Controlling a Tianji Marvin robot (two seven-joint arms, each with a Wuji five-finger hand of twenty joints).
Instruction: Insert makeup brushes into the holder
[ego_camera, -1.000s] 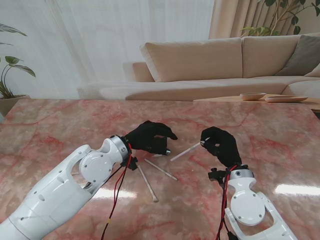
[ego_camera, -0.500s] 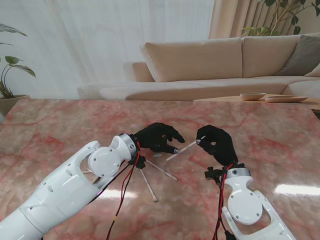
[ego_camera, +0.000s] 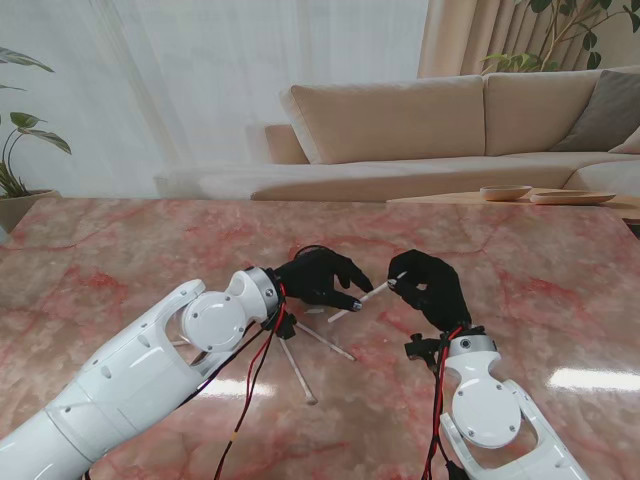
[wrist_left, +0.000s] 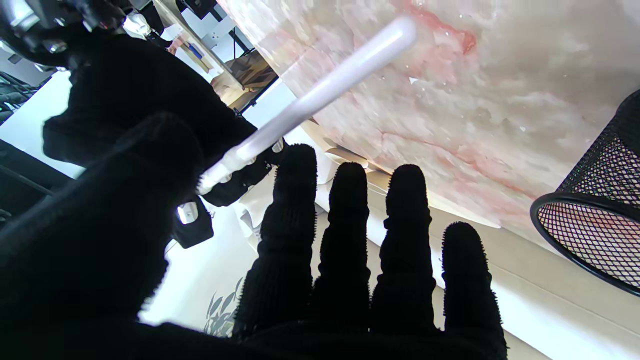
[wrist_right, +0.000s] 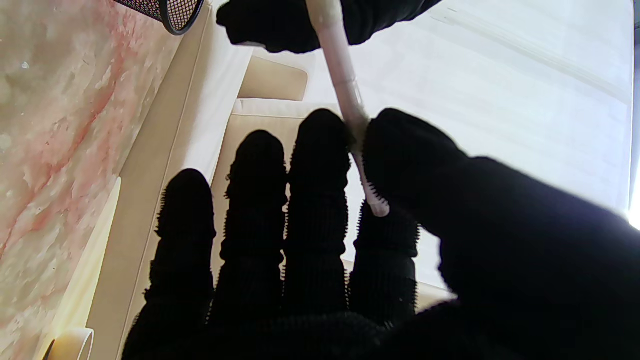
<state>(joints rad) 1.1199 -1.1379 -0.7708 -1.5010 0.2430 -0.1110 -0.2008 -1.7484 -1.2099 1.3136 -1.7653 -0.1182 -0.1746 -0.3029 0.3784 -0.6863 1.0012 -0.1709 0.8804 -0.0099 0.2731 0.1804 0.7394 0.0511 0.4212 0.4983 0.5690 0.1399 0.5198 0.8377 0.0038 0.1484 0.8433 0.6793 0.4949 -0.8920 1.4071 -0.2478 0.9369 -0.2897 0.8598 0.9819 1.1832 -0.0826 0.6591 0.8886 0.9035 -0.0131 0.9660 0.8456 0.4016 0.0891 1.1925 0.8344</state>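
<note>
Makeup brush (ego_camera: 362, 296), a white-handled stick, held off the marble table (ego_camera: 120, 250) between the two black-gloved hands, slanting from one to the other. Pinched at one end by the right hand (ego_camera: 428, 287), thumb pressed against the index and middle fingertips (wrist_right: 320, 131), as seen in the right wrist view, with the ring and little fingers lying straight alongside and touching nothing. Met at the other end by the left hand (ego_camera: 320, 277), whose thumb lies against the handle in the left wrist view, while the four fingers (wrist_left: 350, 200) stretch out straight and slightly apart, just beside the stick but not wrapped around it; whether that counts as a real grip, hard to tell, since the thumb blurs out close to the lens. Black wire-mesh holder (wrist_left: 595, 220) standing mouth-up on the marble beyond the little-finger side of the left hand, well clear of the fingertips, nothing visible inside the part in view. Two more white brushes (ego_camera: 300, 358) lying flat on the table near the left wrist, nearer to me than the fingers, forming a loose V. Beige sofa (ego_camera: 430, 125) beyond the table's far edge.
</note>
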